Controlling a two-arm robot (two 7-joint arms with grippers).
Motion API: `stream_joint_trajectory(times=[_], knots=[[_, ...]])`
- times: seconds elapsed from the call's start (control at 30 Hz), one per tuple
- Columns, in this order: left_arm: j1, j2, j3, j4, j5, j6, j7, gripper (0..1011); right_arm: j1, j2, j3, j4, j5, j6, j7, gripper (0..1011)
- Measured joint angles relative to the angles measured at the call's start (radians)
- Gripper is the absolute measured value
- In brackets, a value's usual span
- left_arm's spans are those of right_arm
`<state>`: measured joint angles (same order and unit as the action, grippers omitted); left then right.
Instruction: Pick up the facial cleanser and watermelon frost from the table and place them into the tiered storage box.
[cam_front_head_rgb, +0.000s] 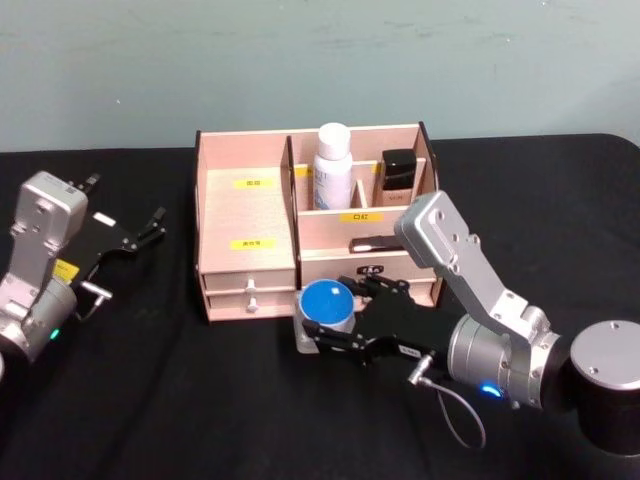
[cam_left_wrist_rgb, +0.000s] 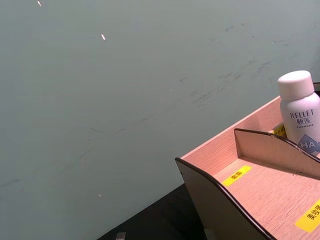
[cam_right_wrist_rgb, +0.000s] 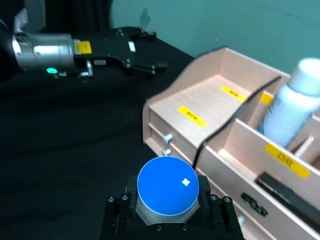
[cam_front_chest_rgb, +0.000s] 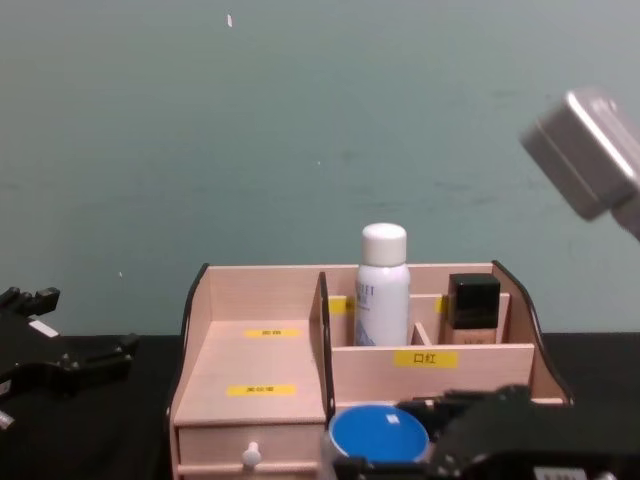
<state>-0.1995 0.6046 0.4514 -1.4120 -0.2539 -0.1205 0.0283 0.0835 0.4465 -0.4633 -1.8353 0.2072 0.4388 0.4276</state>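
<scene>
- White bottle (cam_front_head_rgb: 333, 165) already stands in a rear compartment of the tiered storage box (cam_front_head_rgb: 245, 215); I take it for the facial cleanser, so that half looks done.
- Blue-lidded jar (cam_front_head_rgb: 327, 304), probably the watermelon frost, sits clamped in the right gripper (cam_front_head_rgb: 335, 325), just in front of the drawers, not yet inside.
- Off to the left, the left gripper (cam_front_head_rgb: 150, 226) hangs open over the black table (cam_front_head_rgb: 150, 400), holding nothing.

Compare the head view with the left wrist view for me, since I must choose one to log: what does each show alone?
Head view alone: the right gripper holding the blue-lidded jar at the tiered storage box front, the left gripper beside it, a dark bottle.
Left wrist alone: the "RELLET" print on the white bottle.
Both: box, white bottle, yellow labels.
</scene>
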Motion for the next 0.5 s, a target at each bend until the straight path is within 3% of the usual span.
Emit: stream_joint_trajectory(times=[0.27, 0.5], knots=[[0.000, 0.000, 0.000, 0.000, 0.000, 0.000, 0.000, 1010, 0.034, 0.001, -0.020, -0.021, 0.003, 0.005, 0.006, 726], [0.000, 0.000, 0.000, 0.000, 0.000, 0.000, 0.000, 1009, 0.104, -0.031, -0.044, 0.020, 0.001, 0.009, 0.008, 726]])
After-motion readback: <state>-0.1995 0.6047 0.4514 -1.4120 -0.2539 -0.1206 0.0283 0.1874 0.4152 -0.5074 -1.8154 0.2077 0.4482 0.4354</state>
